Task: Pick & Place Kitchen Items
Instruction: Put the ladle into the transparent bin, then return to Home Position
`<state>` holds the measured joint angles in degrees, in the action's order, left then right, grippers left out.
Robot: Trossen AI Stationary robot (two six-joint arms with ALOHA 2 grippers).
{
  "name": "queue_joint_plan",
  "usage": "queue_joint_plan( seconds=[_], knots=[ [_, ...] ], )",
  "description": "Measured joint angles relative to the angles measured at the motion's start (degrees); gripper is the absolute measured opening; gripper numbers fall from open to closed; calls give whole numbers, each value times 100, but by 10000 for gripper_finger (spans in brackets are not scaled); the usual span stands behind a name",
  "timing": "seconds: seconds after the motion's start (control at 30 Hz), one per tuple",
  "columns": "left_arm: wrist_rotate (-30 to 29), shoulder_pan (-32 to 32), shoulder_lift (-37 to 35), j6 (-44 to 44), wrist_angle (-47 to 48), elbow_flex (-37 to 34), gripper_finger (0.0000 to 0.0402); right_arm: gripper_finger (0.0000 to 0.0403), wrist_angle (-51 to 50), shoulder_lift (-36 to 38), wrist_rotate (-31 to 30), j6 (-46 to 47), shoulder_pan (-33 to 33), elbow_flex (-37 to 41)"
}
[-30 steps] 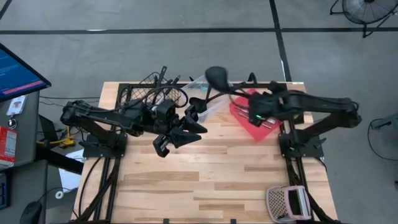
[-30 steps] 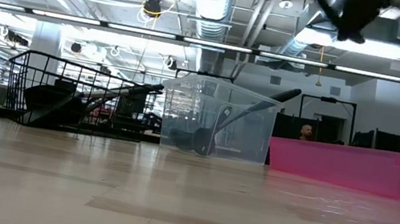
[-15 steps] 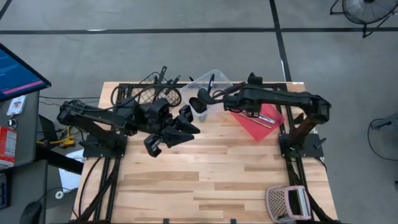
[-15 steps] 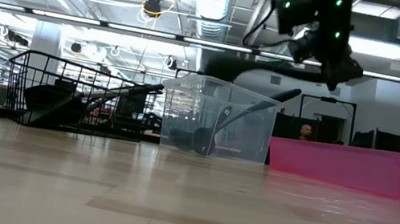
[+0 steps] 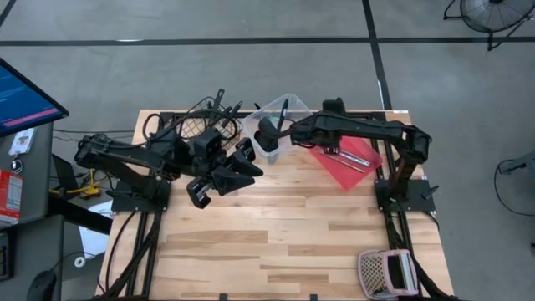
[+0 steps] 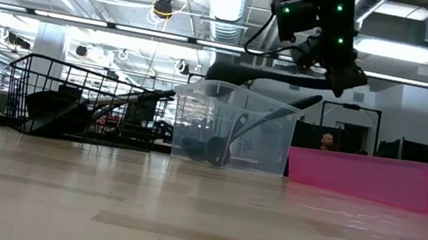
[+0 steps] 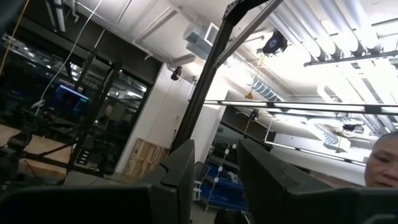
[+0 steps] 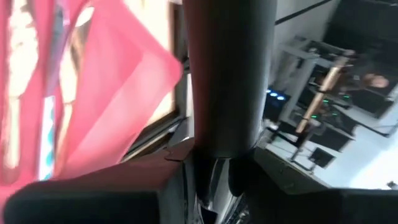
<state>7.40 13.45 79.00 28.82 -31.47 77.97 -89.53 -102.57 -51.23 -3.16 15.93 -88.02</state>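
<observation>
My right gripper (image 5: pixel 298 131) reaches from the table's right toward the clear tub (image 5: pixel 284 107) at the far middle and is shut on a black long-handled utensil (image 6: pixel 265 74). In the low view the utensil lies about level above the tub (image 6: pixel 234 128), its rounded head (image 6: pixel 220 71) over the tub's left part. More black utensils (image 6: pixel 218 147) stand inside the tub. My left gripper (image 5: pixel 242 170) hovers left of the tub, raised, open, with nothing between its fingers (image 7: pixel 214 177). My right gripper pinches the utensil's handle (image 8: pixel 227 118) between its two fingers. The fingers come from the table's right, slanting down, and the handle runs on past them toward the table's left. The utensil is lifted clear, about level above the clear tub.
A black wire basket (image 5: pixel 194 125) holding dark utensils stands at the far left, and a red tray (image 5: pixel 347 160) with thin silver pieces lies at the far right. A pinkish-white perforated item (image 5: pixel 384 272) sits at the near right corner. Bare wood fills the table's near half.
My right gripper has swung down and toward the table's left, from above the red tray toward the clear tub, rolling as it went. The black utensil came along, and its head now hangs over the tub. My left gripper has drawn back a little toward the left edge.
</observation>
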Motion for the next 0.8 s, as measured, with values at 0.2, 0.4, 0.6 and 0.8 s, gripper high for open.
queue_joint_plan(
  seconds=[0.2,0.4,0.6,0.8],
  knots=[
    [0,0,0,0,5,0,104,189,24,29,-498,13,-55,-7],
    [0,0,0,-2,5,0,104,299,168,29,-496,171,33,-7],
    [-1,-25,-26,-82,71,0,104,323,-25,118,-418,365,15,-377],
    [-2,-311,-583,-214,475,0,103,315,2,855,-86,319,-215,-1130]
  ],
)
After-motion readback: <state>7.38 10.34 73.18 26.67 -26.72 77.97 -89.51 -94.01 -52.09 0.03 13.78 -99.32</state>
